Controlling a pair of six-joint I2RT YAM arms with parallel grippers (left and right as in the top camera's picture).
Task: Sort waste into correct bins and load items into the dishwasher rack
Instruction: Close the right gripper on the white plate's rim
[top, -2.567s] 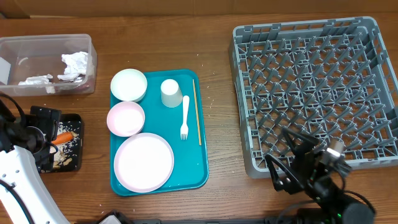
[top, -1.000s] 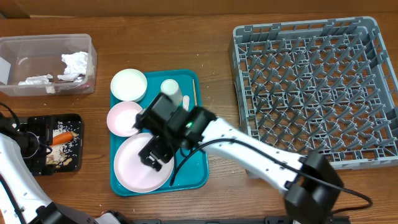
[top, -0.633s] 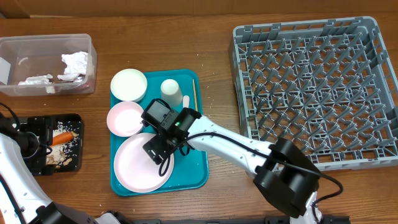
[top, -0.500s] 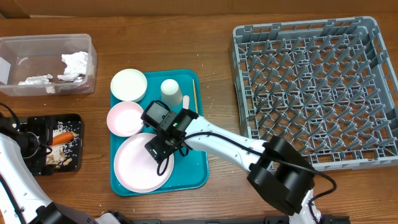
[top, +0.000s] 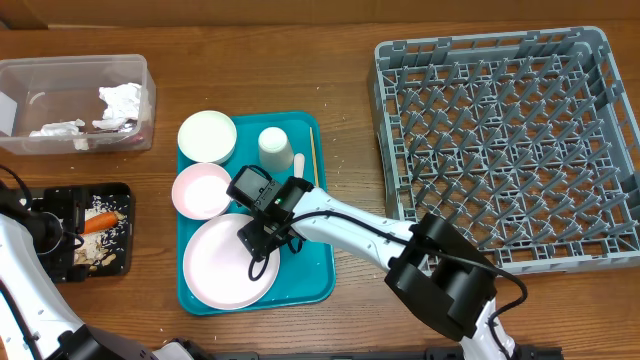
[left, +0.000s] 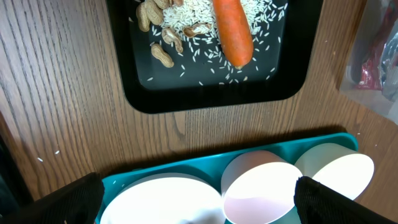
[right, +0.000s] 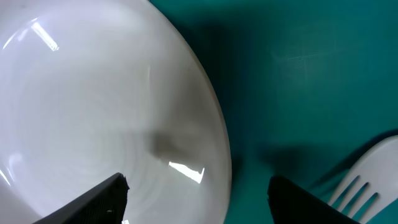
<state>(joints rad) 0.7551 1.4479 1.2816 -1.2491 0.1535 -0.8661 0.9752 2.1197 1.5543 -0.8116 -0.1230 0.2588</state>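
A teal tray (top: 310, 265) holds a large white plate (top: 225, 265), a pink bowl (top: 200, 190), a white bowl (top: 207, 136), a white cup (top: 275, 146), a white fork (top: 298, 162) and a chopstick (top: 313, 160). My right gripper (top: 262, 236) is open and low over the plate's right edge. In the right wrist view its fingers (right: 196, 202) straddle the plate's rim (right: 124, 112), with the fork's tines (right: 367, 186) to the right. My left gripper (top: 50, 228) is open and empty beside the black food tray (top: 118, 262). The grey dishwasher rack (top: 505, 140) stands at the right.
The black food tray (left: 211, 96) holds a carrot (left: 233, 31), peanuts and rice. A clear bin (top: 75, 105) with crumpled paper stands at the back left. In the left wrist view the plate (left: 168, 199) and the pink bowl (left: 261, 186) show below the black tray.
My right arm has swung from the front right over to the tray and come down over the plate's right edge. The left arm has barely moved.
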